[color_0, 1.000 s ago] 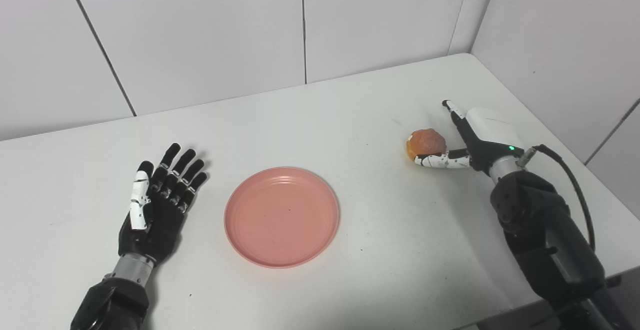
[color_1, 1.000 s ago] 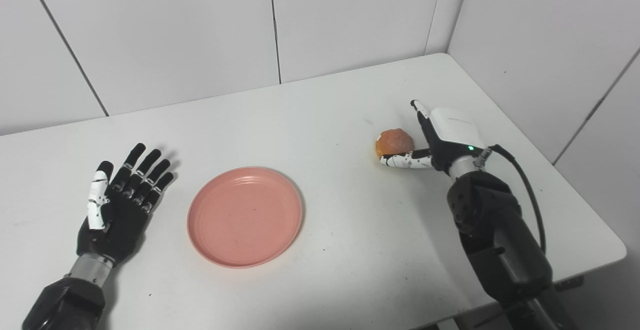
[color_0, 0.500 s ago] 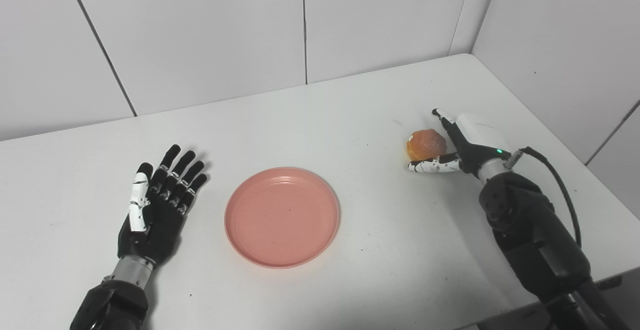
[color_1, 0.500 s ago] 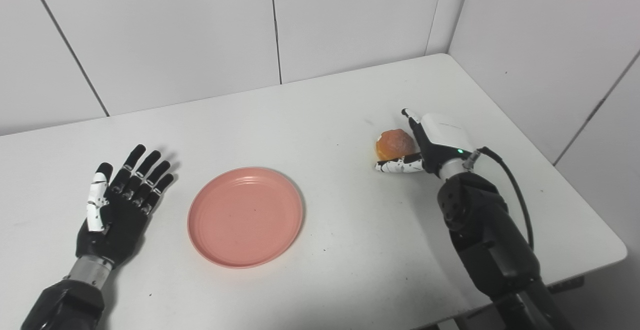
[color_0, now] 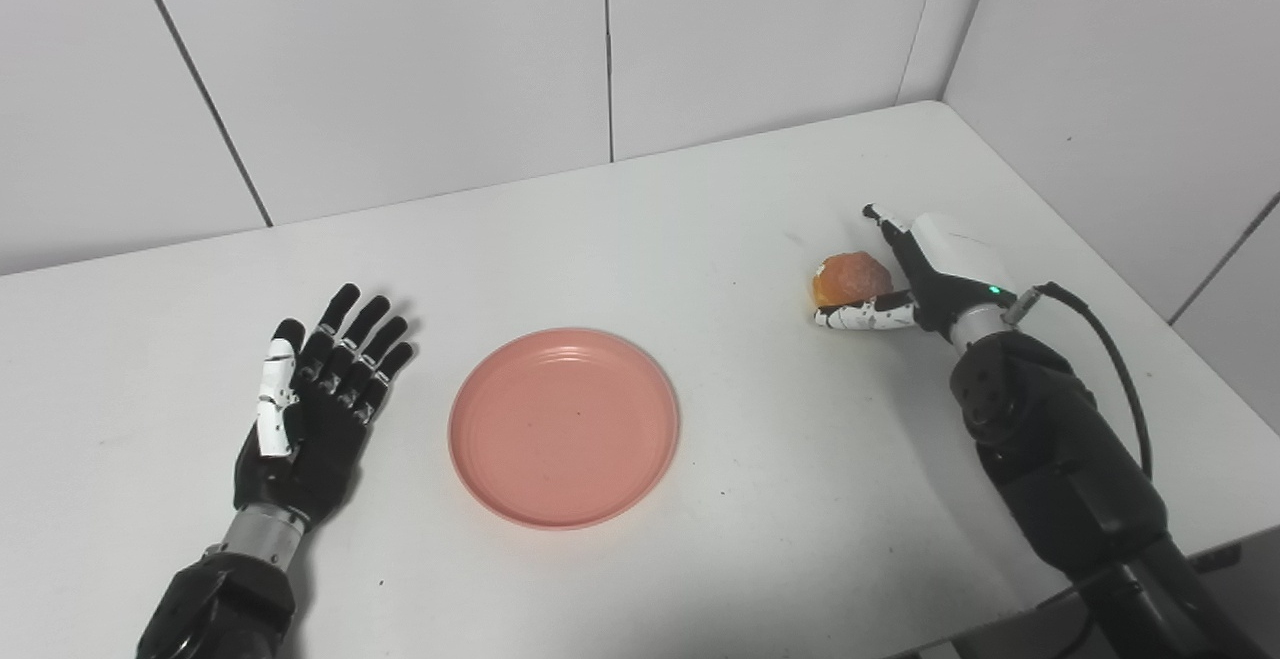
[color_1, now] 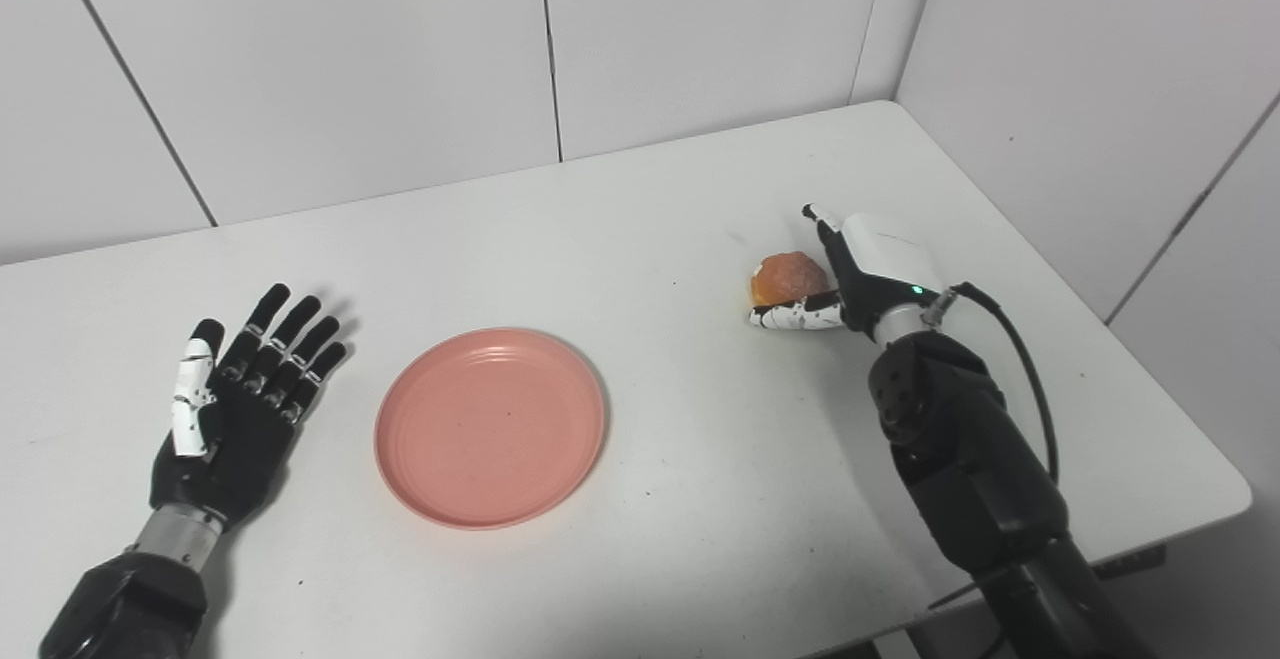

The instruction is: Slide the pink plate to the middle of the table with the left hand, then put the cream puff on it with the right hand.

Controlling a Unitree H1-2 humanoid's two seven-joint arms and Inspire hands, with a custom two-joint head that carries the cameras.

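Two hands over a white table (color_0: pixel 700 199), well apart. Left hand (color_0: pixel 305 409) flat near the table's left side, palm up, fingers (color_0: pixel 365 334) spread and straight, holding nothing. Just to its right, not touching it, pink plate (color_0: pixel 563 426), roughly mid-table, bare inside. Far right, cream puff (color_0: pixel 850 277), golden-orange and round, well away from the plate. Right hand (color_0: pixel 915 274) up against the puff: white thumb (color_0: pixel 862 316) lying along its near underside, dark fingers (color_0: pixel 890 234) rising behind its far side, white back of the hand turned up and to the right. Fingers around the puff from two sides; true grasp or only a touch, cannot tell. Puff resting on the tabletop. Black cable (color_0: pixel 1105 339) looping off the right wrist.
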